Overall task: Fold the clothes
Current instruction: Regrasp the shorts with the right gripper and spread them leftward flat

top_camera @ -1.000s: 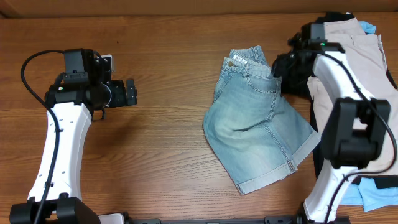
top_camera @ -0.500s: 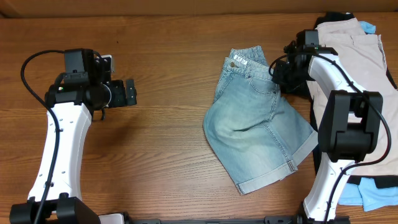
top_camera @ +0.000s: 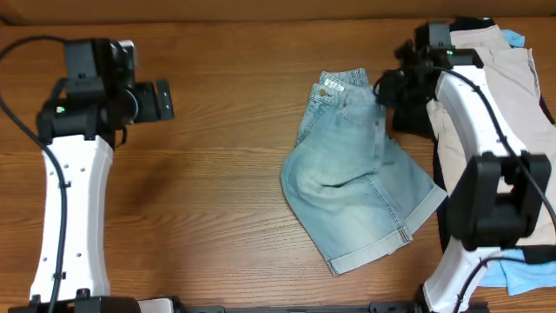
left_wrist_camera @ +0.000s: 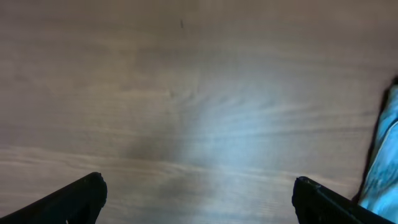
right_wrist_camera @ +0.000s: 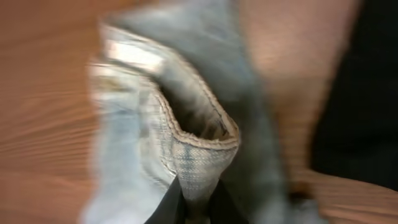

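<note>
One stitched waistband (right_wrist_camera: 199, 142) of denim shorts (top_camera: 356, 187), pinched by right gripper (right_wrist_camera: 194, 199); left gripper (left_wrist_camera: 198, 190) gapes.

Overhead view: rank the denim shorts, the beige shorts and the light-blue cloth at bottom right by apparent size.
1. denim shorts: largest showing.
2. beige shorts: next as seen, but unsure, since the right arm covers part and the frame edge cuts them.
3. light-blue cloth: smallest, only a corner shows.

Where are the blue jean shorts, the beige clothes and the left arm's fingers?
blue jean shorts (top_camera: 356, 187): overhead view, middle of the faded leg fabric.
beige clothes (top_camera: 521, 83): overhead view, a bare upper part of the cloth.
left fingers (left_wrist_camera: 81, 199): left wrist view, the dark finger at lower left.
</note>
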Controlling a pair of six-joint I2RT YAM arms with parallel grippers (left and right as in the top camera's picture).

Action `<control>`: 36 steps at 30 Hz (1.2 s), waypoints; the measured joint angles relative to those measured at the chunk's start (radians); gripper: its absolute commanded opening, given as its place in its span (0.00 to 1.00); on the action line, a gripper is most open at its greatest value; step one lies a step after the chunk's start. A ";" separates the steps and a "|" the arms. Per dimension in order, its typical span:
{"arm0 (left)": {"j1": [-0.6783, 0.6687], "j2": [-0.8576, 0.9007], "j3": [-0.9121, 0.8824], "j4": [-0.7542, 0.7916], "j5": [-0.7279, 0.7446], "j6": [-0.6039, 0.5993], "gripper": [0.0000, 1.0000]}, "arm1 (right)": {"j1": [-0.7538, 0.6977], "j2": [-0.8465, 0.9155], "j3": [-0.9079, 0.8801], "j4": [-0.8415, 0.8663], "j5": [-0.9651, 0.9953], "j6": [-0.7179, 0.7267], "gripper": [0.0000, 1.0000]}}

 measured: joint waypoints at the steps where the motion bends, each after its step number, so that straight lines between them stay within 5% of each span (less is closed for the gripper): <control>1: 0.000 0.000 0.024 -0.010 -0.003 0.000 1.00 | 0.012 -0.010 0.005 0.000 0.000 0.004 0.04; 13: 0.066 0.000 0.157 -0.029 -0.091 0.019 1.00 | 0.472 -0.036 0.034 0.226 -0.019 0.209 0.04; 20: 0.190 0.000 0.159 0.005 -0.108 0.019 1.00 | 0.819 -0.026 0.034 0.348 -0.010 0.290 0.47; 23: 0.212 0.000 0.159 0.004 -0.112 0.019 1.00 | 0.911 -0.026 0.035 0.310 -0.017 0.294 0.53; 30: 0.211 0.000 0.159 -0.018 -0.056 0.019 1.00 | 0.876 -0.047 0.044 0.072 -0.009 0.281 0.63; 36: 0.192 0.000 0.159 -0.076 0.075 0.059 1.00 | 0.652 -0.151 0.065 -0.169 0.066 0.280 0.75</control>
